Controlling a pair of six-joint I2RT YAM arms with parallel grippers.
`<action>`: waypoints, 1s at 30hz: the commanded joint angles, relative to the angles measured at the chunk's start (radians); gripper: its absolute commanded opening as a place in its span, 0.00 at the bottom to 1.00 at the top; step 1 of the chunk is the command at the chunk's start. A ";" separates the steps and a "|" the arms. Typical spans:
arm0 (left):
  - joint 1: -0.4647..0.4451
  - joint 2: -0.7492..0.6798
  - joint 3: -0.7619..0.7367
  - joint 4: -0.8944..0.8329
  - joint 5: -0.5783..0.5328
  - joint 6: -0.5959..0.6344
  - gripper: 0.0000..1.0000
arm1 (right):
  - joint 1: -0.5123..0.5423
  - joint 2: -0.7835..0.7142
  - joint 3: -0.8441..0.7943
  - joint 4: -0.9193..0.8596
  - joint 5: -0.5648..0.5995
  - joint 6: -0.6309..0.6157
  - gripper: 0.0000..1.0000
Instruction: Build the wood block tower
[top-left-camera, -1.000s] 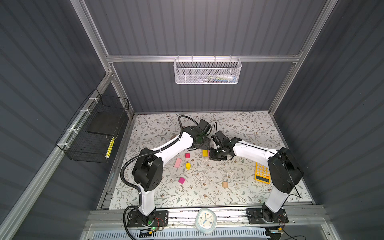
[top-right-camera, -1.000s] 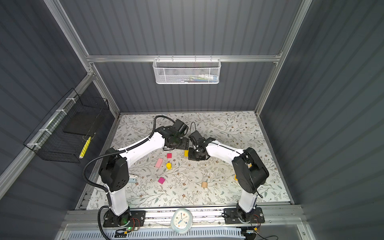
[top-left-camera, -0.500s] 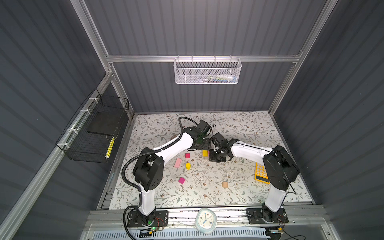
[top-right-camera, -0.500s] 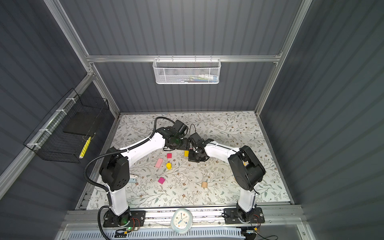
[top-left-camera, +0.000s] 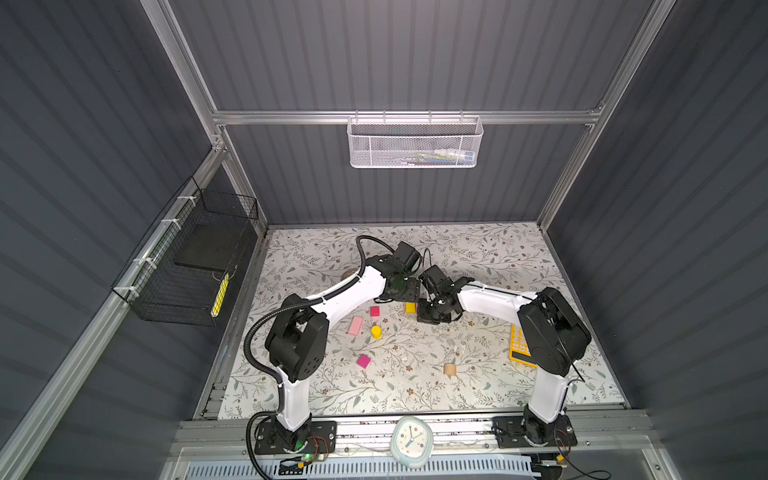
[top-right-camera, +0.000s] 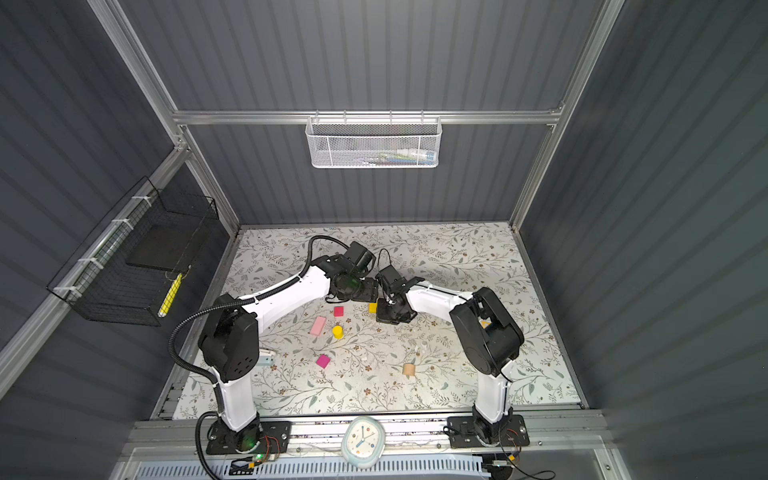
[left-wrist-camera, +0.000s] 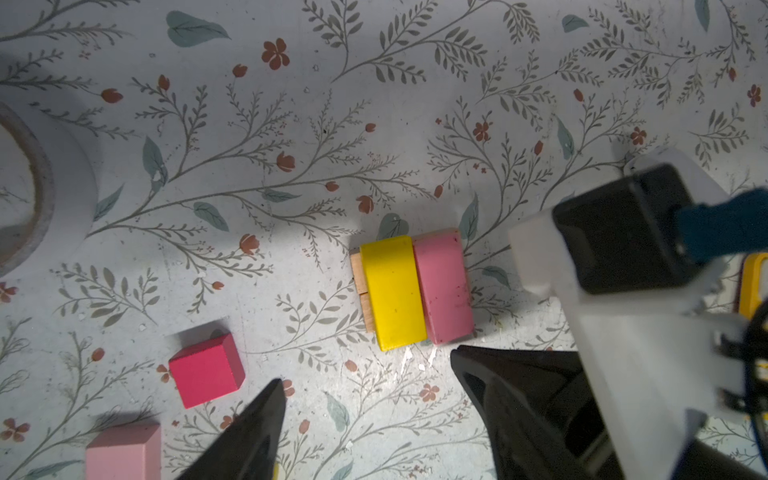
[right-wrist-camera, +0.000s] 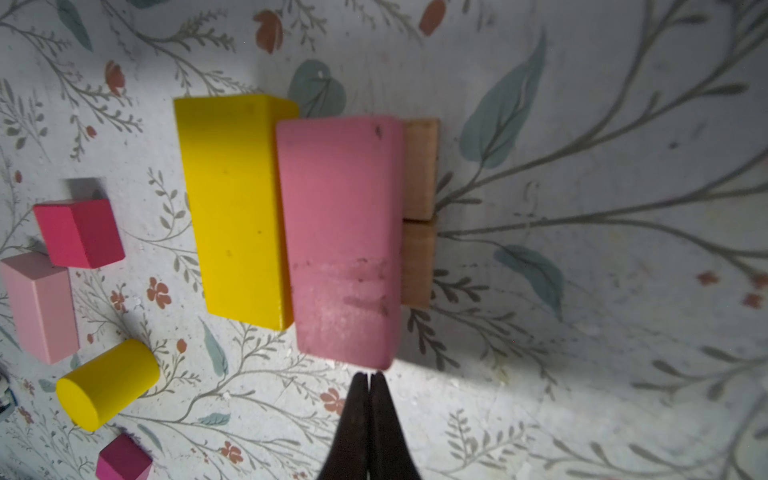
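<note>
Tower base under adjustment. Compared with 1 second earlier, the right arm's elbow is swung further in toward the middle and the right gripper (right-wrist-camera: 368, 382) sits slightly nearer the stack; its jaws are pressed fully together and hold nothing. The tower (top-left-camera: 410, 307) lies directly ahead of those closed tips and consists of 2 layers: a yellow bar (left-wrist-camera: 392, 291) and a pink bar (right-wrist-camera: 345, 232) side by side, touching, resting on 2 tan pieces (right-wrist-camera: 419, 208) whose edges show beneath. The tips stand at the near end of the pink bar; contact cannot be confirmed. The left gripper (left-wrist-camera: 369, 370) is unchanged, jaws spread wide and empty, with the stack just ahead of the gap between them. The loose blocks keep their positions: a magenta cube (left-wrist-camera: 205, 370), a pale pink bar (left-wrist-camera: 124, 451) and a yellow cylinder (right-wrist-camera: 106, 384) off to one side of both grippers. The closed approach probably serves to square the pink bar before a 3rd layer; most of the tower remains to be built.
</note>
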 joint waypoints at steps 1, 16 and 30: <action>0.009 -0.024 -0.008 -0.026 0.004 -0.003 0.76 | -0.004 0.008 0.035 -0.009 0.008 -0.002 0.00; 0.014 -0.027 -0.012 -0.030 0.005 -0.004 0.75 | -0.008 0.023 0.056 -0.008 0.000 -0.004 0.00; 0.016 -0.031 -0.021 -0.028 0.013 -0.005 0.75 | -0.013 0.028 0.074 -0.022 -0.003 -0.014 0.00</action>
